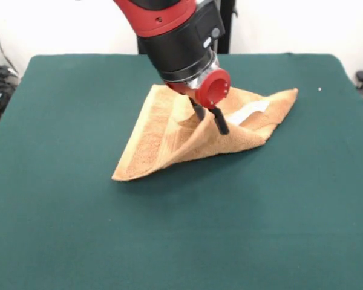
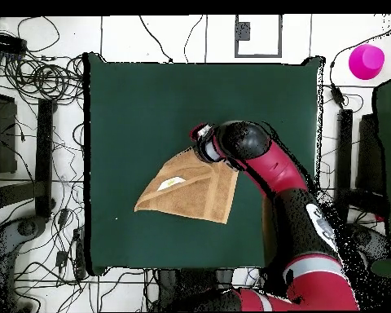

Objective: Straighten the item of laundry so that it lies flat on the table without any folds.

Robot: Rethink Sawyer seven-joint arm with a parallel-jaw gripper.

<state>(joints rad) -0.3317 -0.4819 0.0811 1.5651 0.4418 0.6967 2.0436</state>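
**Towel still folded; pincer down on the raised fold**

Pincer (image 1: 209, 119): two dark fingers (image 1: 221, 122) point down into the towel (image 1: 169, 142) near its middle. In the front view a ridge of cloth rises between them, and the towel tents up towards that spot. Judgement: letting go of the towel, fingers mostly open with a fold loose between them. In the overhead view the arm's head covers the fingers, so this rests on the front view alone.

Step in hand (judgement): releasing the raised cloth so that it drops. The towel is far from flat; it shows as a rough triangle, doubled over itself, with cloth lifted at the fingers.

Next move calls for (judgement): lifting the open pincer clear of the cloth, so that the towel stays put and does not drag along. Which layer the fingers have between them, the upper alone or both, cannot be told from here.

Towel position, front view: middle of the bench (image 1: 60, 229), somewhat to the far side. One corner points near-left, another runs out right past the white label (image 1: 249, 112). The pincer sits over the upper middle part, right of the left woven band. Green cloth lies all round it, edges well apart.
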